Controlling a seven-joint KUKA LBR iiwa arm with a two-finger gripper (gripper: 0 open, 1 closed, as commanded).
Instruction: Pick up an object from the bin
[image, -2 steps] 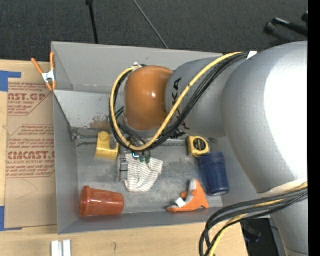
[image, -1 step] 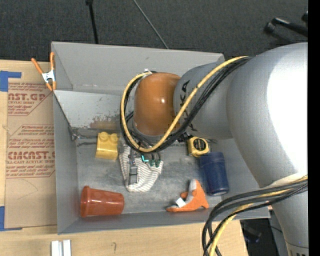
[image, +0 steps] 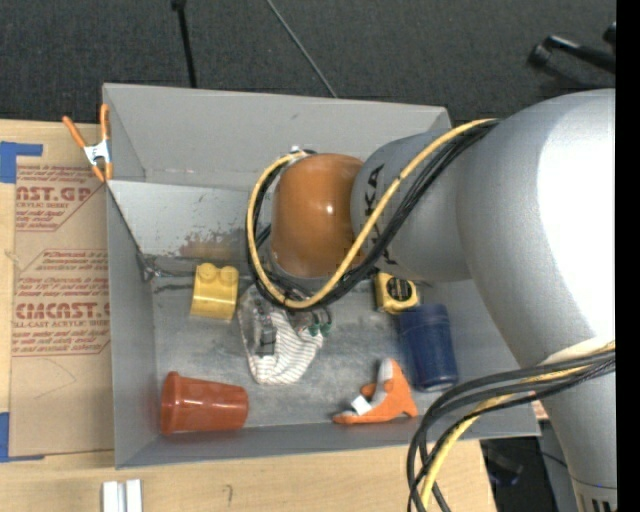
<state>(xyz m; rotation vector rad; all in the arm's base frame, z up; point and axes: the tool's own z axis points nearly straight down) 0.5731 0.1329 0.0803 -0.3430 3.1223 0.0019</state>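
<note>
Where the arm (image: 520, 200) dips into the grey bin (image: 200, 130) from the right, the gripper (image: 265, 335) sits low over the middle of the floor. It is down on a crumpled white ribbed cloth (image: 292, 355), and from here it looks to be touching the cloth's left part. Whether it is clenched or released I cannot tell. The domed orange cover (image: 310, 215) on the wrist hangs right above it and hides much of it. Yellow and black cables (image: 258, 230) loop round that cover and run back along the silver arm.

The cloth lies about mid-bin, a little toward the near wall, clear of the other things. Just to its upper left stands a yellow toy brick (image: 215, 290) with two studs on top, close to the sloped back wall. In the near left corner a red-orange plastic cup (image: 203, 403) lies on its side. To the right of the cloth, by the near wall, lies an orange spring clamp (image: 385, 400) with a white tip. Beyond it a dark blue cylinder (image: 428, 345) lies toward the right wall, partly under the arm. Just above that cylinder, a yellow and black tape measure (image: 396, 292) peeks out from beneath the arm.
</note>
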